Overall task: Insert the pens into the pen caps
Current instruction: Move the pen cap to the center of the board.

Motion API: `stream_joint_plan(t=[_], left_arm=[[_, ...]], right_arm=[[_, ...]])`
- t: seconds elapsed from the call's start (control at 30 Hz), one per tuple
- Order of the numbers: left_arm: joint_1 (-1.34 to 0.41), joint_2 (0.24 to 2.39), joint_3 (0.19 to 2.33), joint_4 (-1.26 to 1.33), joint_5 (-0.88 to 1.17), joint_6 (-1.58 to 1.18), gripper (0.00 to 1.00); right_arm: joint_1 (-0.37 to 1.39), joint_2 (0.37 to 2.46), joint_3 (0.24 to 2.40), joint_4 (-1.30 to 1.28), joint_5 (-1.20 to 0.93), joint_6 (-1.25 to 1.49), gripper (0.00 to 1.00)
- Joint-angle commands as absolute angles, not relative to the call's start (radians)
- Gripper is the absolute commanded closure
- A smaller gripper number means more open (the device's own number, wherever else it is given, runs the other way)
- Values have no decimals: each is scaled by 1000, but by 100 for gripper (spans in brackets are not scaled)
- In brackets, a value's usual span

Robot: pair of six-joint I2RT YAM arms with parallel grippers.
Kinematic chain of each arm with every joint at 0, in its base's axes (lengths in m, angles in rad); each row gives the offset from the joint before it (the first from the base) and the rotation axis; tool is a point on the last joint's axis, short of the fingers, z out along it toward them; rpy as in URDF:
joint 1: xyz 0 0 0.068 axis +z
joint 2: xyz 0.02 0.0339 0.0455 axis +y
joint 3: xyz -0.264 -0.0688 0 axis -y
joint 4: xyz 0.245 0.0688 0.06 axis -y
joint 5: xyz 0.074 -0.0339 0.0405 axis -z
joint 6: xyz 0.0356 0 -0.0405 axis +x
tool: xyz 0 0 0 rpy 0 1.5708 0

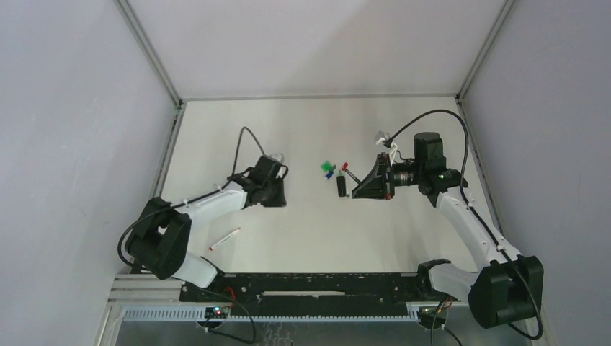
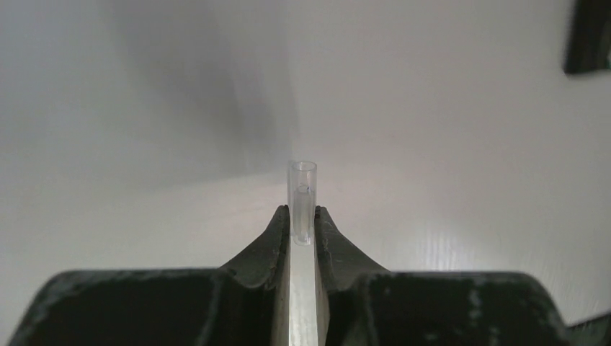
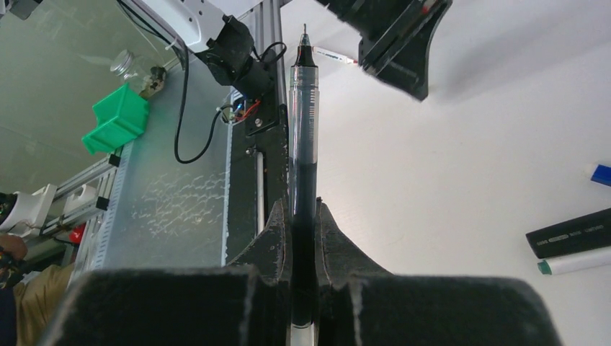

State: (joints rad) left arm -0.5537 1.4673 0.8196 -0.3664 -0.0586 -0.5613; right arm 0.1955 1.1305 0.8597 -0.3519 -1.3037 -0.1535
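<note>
My left gripper is shut on a small clear pen cap that sticks out past the fingertips with its open end outward. My right gripper is shut on a clear-barrelled pen with black ink, tip bare and pointing away. The two grippers are apart, the left one showing beyond the pen tip in the right wrist view. On the table between them lie a thick black marker, a green cap, a blue cap and a red-ended pen.
A white pen with red ends lies near the left arm's base. A white pen with a green end lies beside the black marker. The black rail runs along the near edge. Grey walls close in the table.
</note>
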Motion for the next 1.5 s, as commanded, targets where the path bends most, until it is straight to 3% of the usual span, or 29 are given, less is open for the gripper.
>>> stream_joint_plan(t=[0.0, 0.27, 0.4, 0.57, 0.77, 0.93, 1.1, 1.2, 1.47], left_arm=[[-639, 1511, 837, -306, 104, -349, 98], [-776, 1618, 948, -361, 62, -216, 90], [-826, 1643, 982, -385, -55, -190, 79], [-845, 1617, 966, -377, -150, -177, 61], [-844, 1492, 906, -314, -206, -212, 56], [-844, 1321, 807, -209, -138, -287, 65], [-844, 1254, 712, -100, 28, -376, 88], [-848, 1309, 690, -79, 69, -433, 97], [-900, 1482, 718, -85, 6, -497, 100]], right_arm=[[176, 1094, 898, -350, -1328, -177, 100], [148, 1085, 897, -351, -1340, -176, 100], [144, 1087, 898, -351, -1341, -176, 100], [143, 1092, 898, -351, -1343, -175, 100], [134, 1091, 899, -351, -1343, -176, 100], [126, 1089, 898, -351, -1348, -174, 100], [124, 1087, 897, -350, -1350, -173, 100], [124, 1086, 898, -350, -1351, -172, 100], [114, 1086, 899, -351, -1351, -174, 100]])
